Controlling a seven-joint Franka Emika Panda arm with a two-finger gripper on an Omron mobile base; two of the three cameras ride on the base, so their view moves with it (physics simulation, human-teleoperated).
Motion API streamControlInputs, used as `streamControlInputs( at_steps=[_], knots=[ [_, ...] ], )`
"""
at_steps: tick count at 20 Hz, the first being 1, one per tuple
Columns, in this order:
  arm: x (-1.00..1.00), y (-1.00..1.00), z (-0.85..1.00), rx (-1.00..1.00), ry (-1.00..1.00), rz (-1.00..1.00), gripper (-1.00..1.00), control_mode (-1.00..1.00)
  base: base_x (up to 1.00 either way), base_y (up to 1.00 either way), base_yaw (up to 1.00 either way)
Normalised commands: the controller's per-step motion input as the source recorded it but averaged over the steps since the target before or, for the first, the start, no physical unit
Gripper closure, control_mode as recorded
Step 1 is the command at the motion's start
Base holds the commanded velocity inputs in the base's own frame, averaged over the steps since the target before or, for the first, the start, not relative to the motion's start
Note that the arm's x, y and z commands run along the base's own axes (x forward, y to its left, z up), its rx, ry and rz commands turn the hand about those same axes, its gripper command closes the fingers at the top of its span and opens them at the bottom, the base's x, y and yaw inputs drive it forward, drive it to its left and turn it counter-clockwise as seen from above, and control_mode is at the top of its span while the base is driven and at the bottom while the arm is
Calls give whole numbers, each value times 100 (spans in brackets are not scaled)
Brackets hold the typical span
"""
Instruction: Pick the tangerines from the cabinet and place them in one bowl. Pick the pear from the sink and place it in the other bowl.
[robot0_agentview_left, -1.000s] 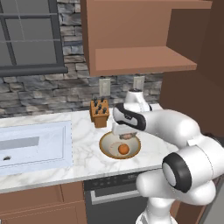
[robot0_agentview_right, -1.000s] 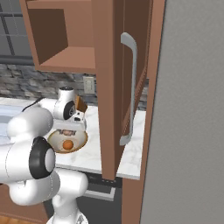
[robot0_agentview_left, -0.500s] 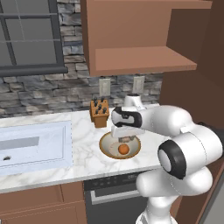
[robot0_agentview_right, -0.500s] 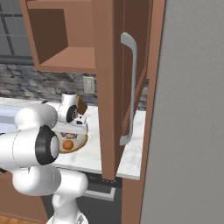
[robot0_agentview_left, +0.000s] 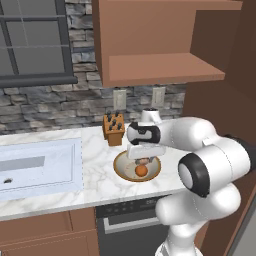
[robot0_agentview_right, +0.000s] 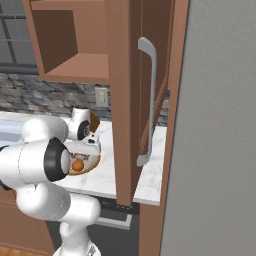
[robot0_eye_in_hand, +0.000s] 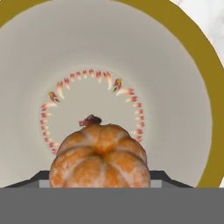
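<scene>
The jaws held a tangerine (robot0_eye_in_hand: 100, 157) over the tan bowl (robot0_agentview_left: 121, 170); released from there, it would probably drop into the bowl.

light: even, bright | shadows: soft, faint | glare: none | focus: sharp, rendered

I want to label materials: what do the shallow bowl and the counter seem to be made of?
Shallow bowl: likely glazed ceramic, with a smooth cream inside, a tan rim and a painted ring of small marks. Counter: looks like polished marble, white with grey veins, though it could be an imitation.
</scene>
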Motion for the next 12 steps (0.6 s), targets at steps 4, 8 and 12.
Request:
streamControlInputs(
  at_steps=[4,8,12],
  knots=[
    [0,0,-1,0,3,0,100,-100,0,0,0],
    [0,0,-1,0,2,0,-100,-100,0,0,0],
    [0,0,0,0,1,0,-100,-100,0,0,0]
  ],
)
